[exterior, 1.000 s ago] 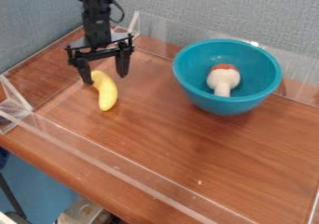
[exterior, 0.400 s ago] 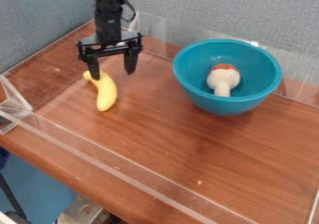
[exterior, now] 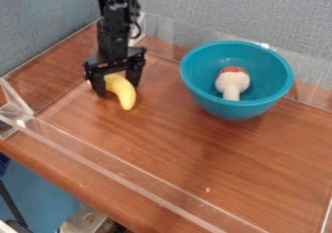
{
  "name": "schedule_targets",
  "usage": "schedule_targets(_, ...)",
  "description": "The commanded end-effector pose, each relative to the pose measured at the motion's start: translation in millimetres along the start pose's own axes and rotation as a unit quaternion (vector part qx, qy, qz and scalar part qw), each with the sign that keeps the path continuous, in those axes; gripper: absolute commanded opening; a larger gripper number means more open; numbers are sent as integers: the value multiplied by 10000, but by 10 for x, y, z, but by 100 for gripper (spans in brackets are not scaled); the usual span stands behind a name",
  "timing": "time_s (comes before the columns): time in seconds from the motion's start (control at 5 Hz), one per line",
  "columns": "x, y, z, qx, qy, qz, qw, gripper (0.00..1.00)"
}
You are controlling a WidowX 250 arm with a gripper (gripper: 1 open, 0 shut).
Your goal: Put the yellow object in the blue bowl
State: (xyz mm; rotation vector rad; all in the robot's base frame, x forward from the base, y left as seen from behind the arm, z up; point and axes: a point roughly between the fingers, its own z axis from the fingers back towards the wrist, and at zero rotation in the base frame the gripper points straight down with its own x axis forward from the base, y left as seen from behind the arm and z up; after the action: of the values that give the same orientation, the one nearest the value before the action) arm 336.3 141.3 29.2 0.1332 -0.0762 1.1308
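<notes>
Here, open end effector [exterior: 116, 77] astride yellow object [exterior: 123, 92], left of blue bowl [exterior: 236, 79].

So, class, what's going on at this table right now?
A single robot arm has its open gripper lowered over the yellow banana toy on the wooden table, one finger on either side, not yet closed. The blue bowl sits to the right, holding only a mushroom-like piece.

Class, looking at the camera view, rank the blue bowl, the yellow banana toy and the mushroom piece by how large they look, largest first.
1. Blue bowl, clearly largest.
2. Yellow banana toy, partly hidden by the gripper.
3. Mushroom piece in the bowl; looks close to the banana in size, so this order is unsure.
</notes>
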Motion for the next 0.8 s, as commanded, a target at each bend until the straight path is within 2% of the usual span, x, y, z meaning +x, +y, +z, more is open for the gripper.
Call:
schedule_targets(0.0,37,-45,41,-19,-211,429,9989,100)
schedule_targets(0.4,170,38,31,11,-361,151,9992,100)
schedule_targets(0.6,301,91,126,105,-383,419,9983,100)
